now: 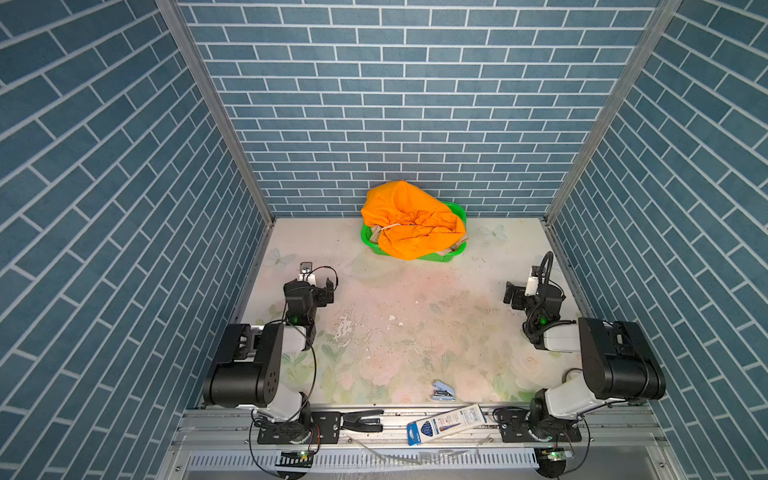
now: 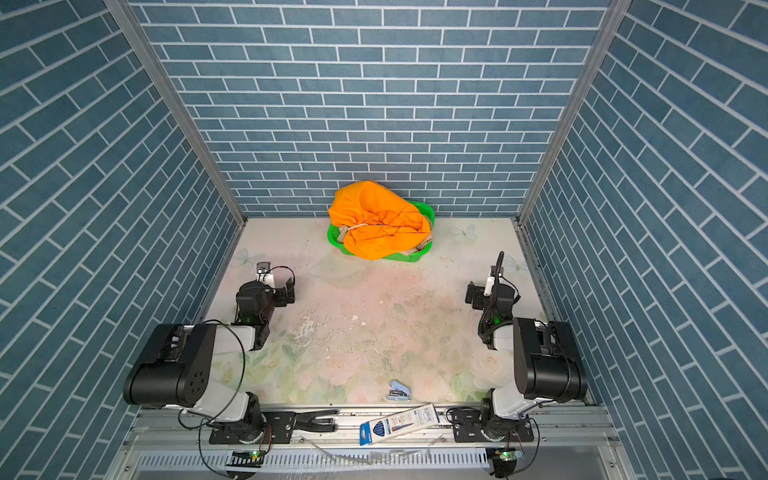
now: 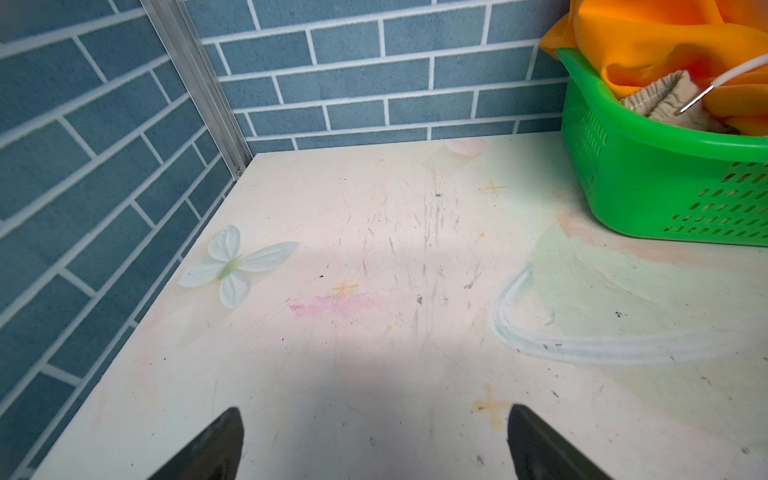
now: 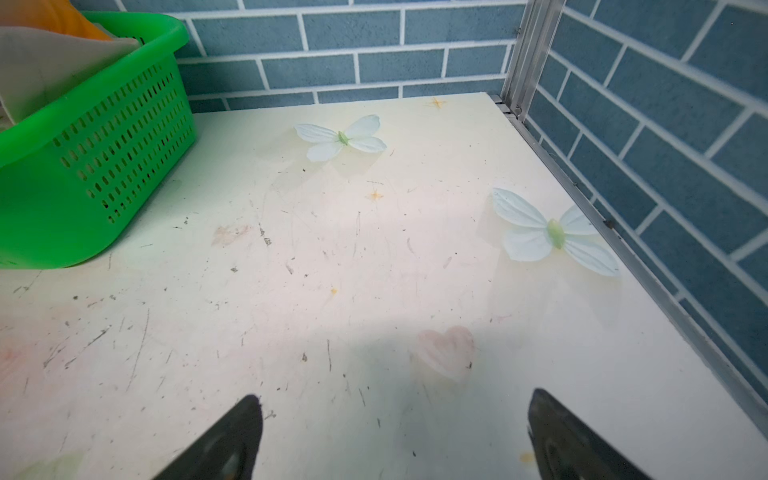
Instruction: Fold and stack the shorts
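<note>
The orange shorts [image 1: 411, 220] [image 2: 378, 220] lie bunched over the green basket [image 1: 440, 258] [image 2: 409, 257] at the back wall, with the white drawstring showing. In the left wrist view the orange shorts [image 3: 665, 37] cover the beige shorts [image 3: 660, 97] inside the basket [image 3: 665, 187]. The right wrist view shows pale cloth [image 4: 41, 66] hanging over the basket's rim [image 4: 83, 166]. My left gripper [image 1: 318, 279] [image 3: 374, 419] hovers open over bare table, left of and nearer than the basket. My right gripper [image 1: 521, 287] [image 4: 395, 407] is open on the right side, holding nothing.
A blue stapler [image 1: 442, 390] lies near the table's front edge. A blue pencil box [image 1: 446, 424] and a black hand tool [image 1: 361, 419] rest on the front rail. Blue brick walls close the back and both sides.
</note>
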